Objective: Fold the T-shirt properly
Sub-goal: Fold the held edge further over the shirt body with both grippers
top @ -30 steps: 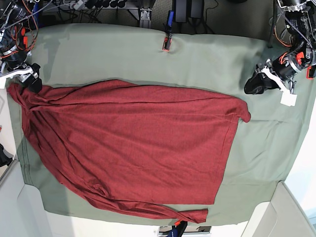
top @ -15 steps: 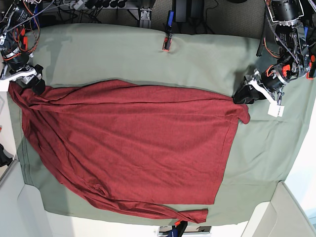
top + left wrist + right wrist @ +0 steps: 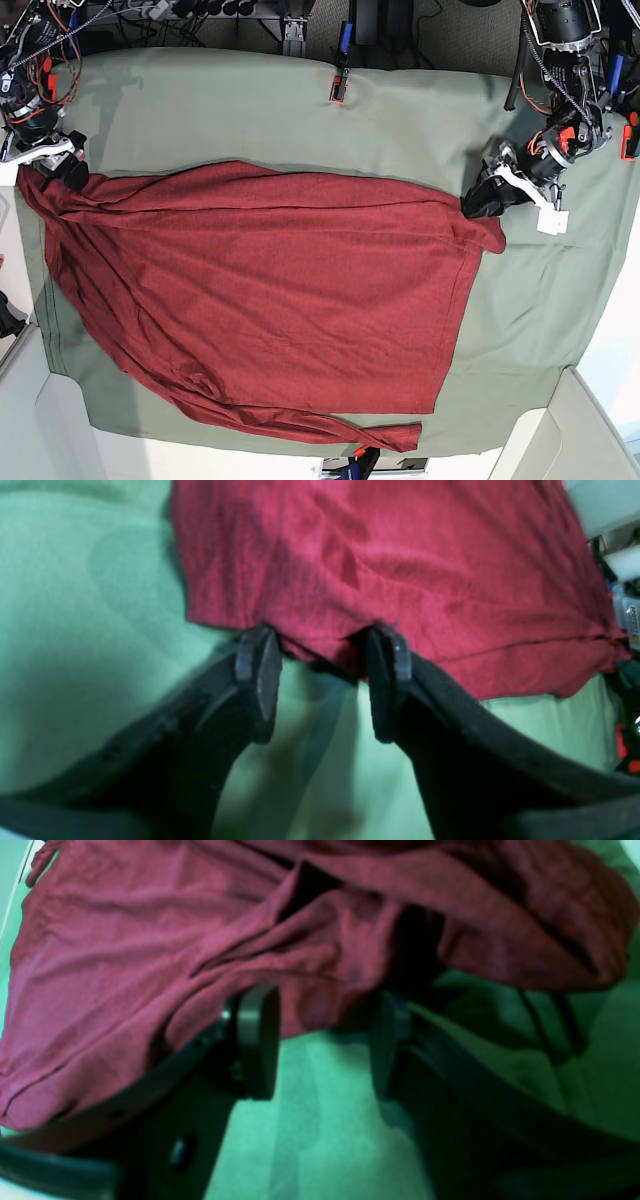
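The dark red T-shirt (image 3: 270, 290) lies spread flat on the green table cloth (image 3: 250, 110), one long sleeve trailing along its near edge (image 3: 300, 425). In the base view my left gripper (image 3: 478, 203) is at the shirt's far right corner. The left wrist view shows that gripper (image 3: 322, 652) open, its fingertips (image 3: 260, 665) touching the shirt's hem (image 3: 450, 655) with cloth showing between them. My right gripper (image 3: 66, 170) is at the shirt's far left corner. Seen from the right wrist, it (image 3: 322, 1027) is open, with bunched shirt fabric (image 3: 320, 955) lying at and over its tips.
A red and black clip (image 3: 338, 88) sits at the table's far edge. Cables and electronics line the back. White bins stand at the near left (image 3: 40, 420) and near right (image 3: 560, 430). A white tag (image 3: 552, 222) hangs by the left gripper.
My left arm has moved across the cloth toward the shirt's right corner and now touches its hem, jaws slightly wider. The right gripper has stayed at the left corner.
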You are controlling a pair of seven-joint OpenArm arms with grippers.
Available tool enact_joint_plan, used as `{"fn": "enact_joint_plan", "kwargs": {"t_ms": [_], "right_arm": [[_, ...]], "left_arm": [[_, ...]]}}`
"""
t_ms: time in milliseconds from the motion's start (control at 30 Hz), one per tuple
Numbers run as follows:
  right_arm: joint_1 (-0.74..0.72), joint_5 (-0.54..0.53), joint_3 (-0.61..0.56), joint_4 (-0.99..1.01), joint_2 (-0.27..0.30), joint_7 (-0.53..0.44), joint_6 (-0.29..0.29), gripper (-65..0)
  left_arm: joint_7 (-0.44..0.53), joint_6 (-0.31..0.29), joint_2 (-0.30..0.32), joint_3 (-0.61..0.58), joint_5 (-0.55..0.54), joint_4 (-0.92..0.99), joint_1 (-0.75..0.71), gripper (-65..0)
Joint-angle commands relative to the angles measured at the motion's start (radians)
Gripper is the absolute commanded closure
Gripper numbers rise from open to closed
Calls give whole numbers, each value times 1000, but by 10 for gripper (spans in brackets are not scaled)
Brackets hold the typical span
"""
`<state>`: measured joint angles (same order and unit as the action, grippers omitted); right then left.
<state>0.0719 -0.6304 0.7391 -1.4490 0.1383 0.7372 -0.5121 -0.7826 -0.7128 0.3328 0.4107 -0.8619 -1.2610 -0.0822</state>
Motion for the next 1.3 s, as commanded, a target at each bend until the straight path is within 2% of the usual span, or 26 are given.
{"fn": "enact_joint_plan", "kwargs": {"t_ms": [0, 300, 600, 633, 767, 800, 833, 900, 933, 1100, 1267], "right_arm": [[-11, -13, 3, -19, 16, -25, -8, -284], [-11, -12, 2, -19, 16, -30, -8, -284], [-16, 3, -3, -18, 16, -50, -8, -284], [-16, 7, -8, -18, 16, -54, -8, -284], [-16, 59, -46, -18, 16, -84, -7, -283], [-16, 74, -58, -18, 16, -91, -7, -257], [-16, 92, -71, -18, 16, -98, -7, -200], [-16, 129, -93, -18, 16, -109, -7, -43], [-16, 140, -99, -18, 16, -109, -7, 0], [-13, 139, -95, -23, 21, -88, -8, 0], [-8, 58, -76, -48, 51, -64, -8, 0]], "left_arm": [[-14, 15, 11, -1, 29, 16, 16, -317], [-13, 15, 11, -13, 29, 105, 74, -317], [31, 15, 11, -151, 30, 105, 83, -312], [39, 15, 11, -155, 30, 105, 83, -285], [47, 15, 11, -155, 72, 104, 89, -60], [47, 15, 11, -155, 85, 104, 92, -23], [46, 15, 11, -155, 97, 104, 94, -2], [46, 15, 12, -154, 117, 104, 97, 0], [45, 15, 15, -154, 121, 103, 99, 0], [-13, 15, 48, -124, 117, 72, 90, 0], [-38, 15, 78, -47, 46, -69, 14, 0]]}}
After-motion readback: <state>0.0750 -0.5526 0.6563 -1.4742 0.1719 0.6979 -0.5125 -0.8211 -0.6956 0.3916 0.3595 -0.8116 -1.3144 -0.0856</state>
